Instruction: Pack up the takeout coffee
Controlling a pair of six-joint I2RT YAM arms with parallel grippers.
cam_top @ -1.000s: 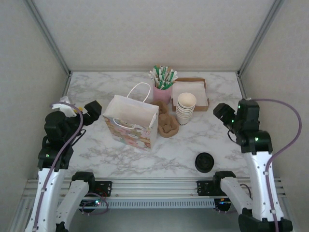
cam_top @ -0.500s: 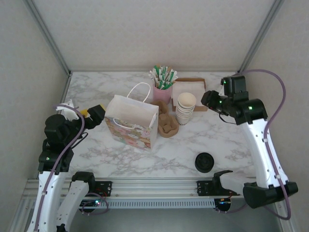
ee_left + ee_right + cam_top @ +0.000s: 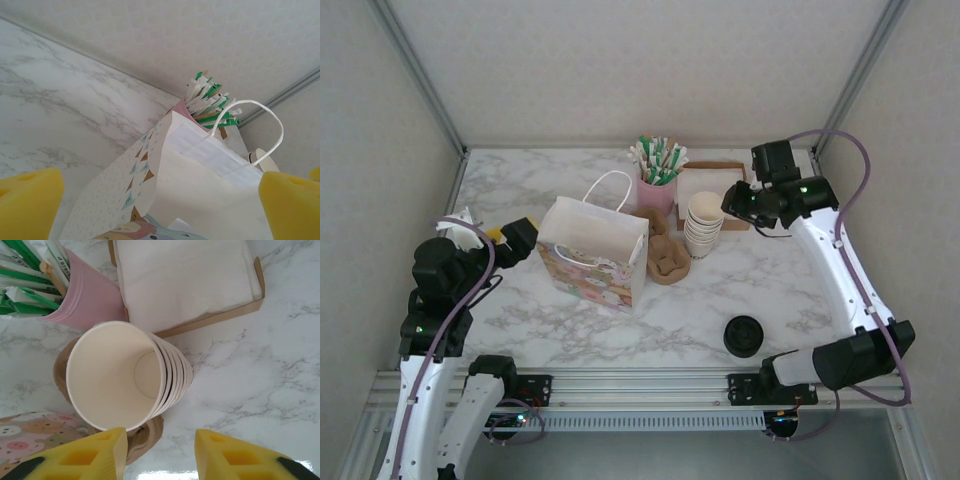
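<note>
A lidded cream cup, the takeout coffee, is out of view. A stack of lidless cream cups [image 3: 704, 222] [image 3: 125, 375] stands mid-table, and a pile of black lids [image 3: 744, 335] lies near the front edge. My right gripper [image 3: 733, 203] [image 3: 160, 455] hangs open just right of and above the cup stack, with nothing between its yellow fingers [image 3: 235, 455]. A white patterned paper bag [image 3: 592, 250] [image 3: 200, 180] stands open at centre left. My left gripper [image 3: 517, 240] [image 3: 160, 210] is open and empty, level with the bag's left side.
A pink cup of wrapped straws [image 3: 658, 185] [image 3: 85, 295] and a brown tray of white napkins [image 3: 715, 190] [image 3: 185, 280] stand behind the cup stack. A brown pulp cup carrier [image 3: 665, 258] [image 3: 145, 435] lies between the bag and the stack. Frame posts rise at both back corners.
My right arm has swung from the right side of the table back and leftward, to just beside the cup stack. The left gripper moved slightly toward the bag, then held.
</note>
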